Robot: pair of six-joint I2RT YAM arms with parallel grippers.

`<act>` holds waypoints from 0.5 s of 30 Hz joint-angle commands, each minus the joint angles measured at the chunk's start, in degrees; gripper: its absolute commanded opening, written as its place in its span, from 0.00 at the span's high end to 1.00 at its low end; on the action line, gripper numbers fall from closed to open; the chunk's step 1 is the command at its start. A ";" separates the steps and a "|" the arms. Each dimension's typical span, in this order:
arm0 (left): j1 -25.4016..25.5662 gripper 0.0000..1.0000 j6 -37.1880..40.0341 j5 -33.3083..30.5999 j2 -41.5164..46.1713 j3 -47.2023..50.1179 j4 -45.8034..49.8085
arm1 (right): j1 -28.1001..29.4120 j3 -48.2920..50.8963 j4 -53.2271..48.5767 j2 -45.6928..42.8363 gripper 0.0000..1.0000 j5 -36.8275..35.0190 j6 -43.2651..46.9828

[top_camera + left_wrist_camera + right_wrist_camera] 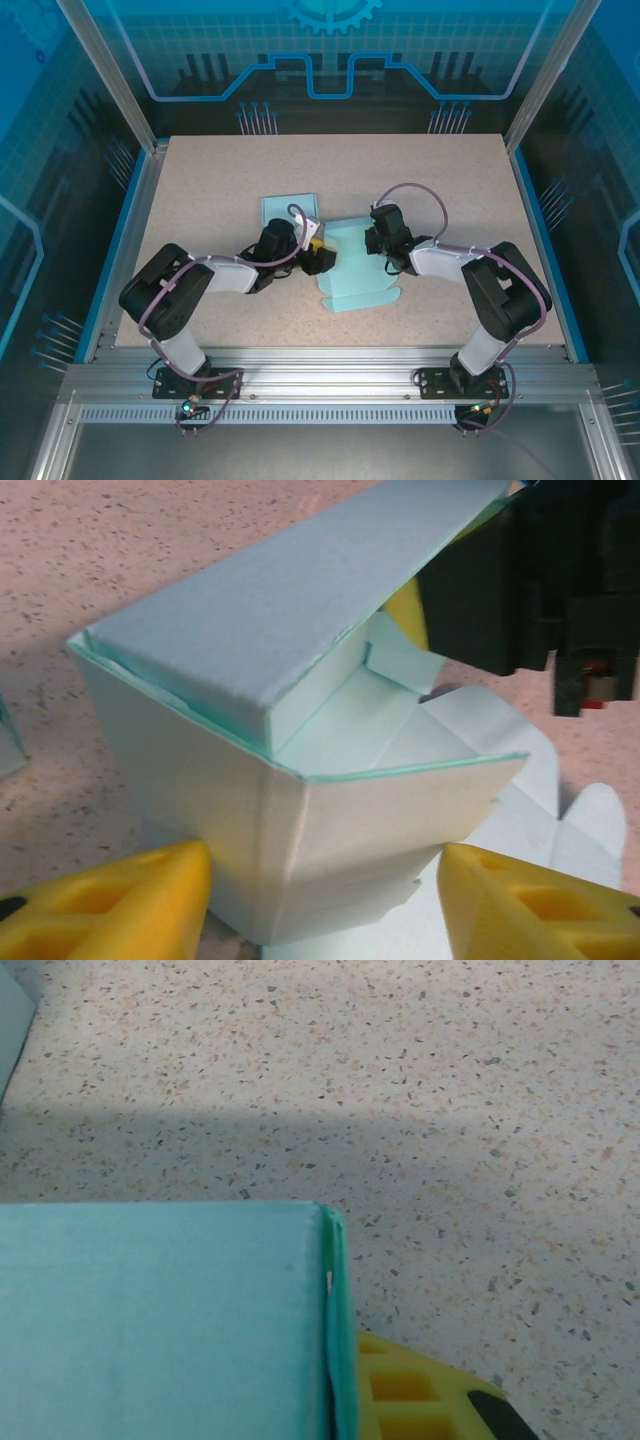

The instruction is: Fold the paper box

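Note:
The pale teal paper box [355,268] stands half folded at mid-table, with its bottom flaps spread flat towards me. In the left wrist view the paper box [300,810] has its walls raised, and its lid [270,600] slants over the open top. My left gripper [325,900] straddles the box's near corner, one yellow fingertip [110,900] against each wall. In the top view the left gripper [318,255] is at the box's left side. My right gripper [378,240] is shut on the lid's far edge. The lid [160,1320] hides all but one of its fingers [420,1400].
A second flat teal sheet [288,210] lies just behind the left gripper. The speckled table [200,180] has free room on both sides and at the back. Metal frame posts and blue rails border it.

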State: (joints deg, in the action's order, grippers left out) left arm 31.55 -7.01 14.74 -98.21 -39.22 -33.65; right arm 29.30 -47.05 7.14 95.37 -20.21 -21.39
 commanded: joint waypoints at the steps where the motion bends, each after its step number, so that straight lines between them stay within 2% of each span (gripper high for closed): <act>1: 1.04 0.44 2.74 -1.10 -2.54 -3.44 0.82 | 1.38 -0.04 0.07 0.03 1.00 2.97 -1.24; 7: 2.94 0.57 3.50 -10.46 -4.88 -6.38 0.92 | 1.53 0.81 0.16 -0.80 1.00 3.02 -1.53; 10: 3.83 0.57 3.51 -14.11 -6.38 -7.89 0.96 | 1.54 1.26 0.41 -0.98 1.00 3.29 -1.77; 15: 4.57 0.51 1.86 -20.08 -8.62 -9.41 0.32 | 1.61 1.28 0.36 -0.78 1.00 3.24 -1.75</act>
State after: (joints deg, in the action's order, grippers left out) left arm 34.72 -4.95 -2.09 -104.95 -46.61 -32.29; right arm 29.19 -46.72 7.38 95.37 -22.81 -23.75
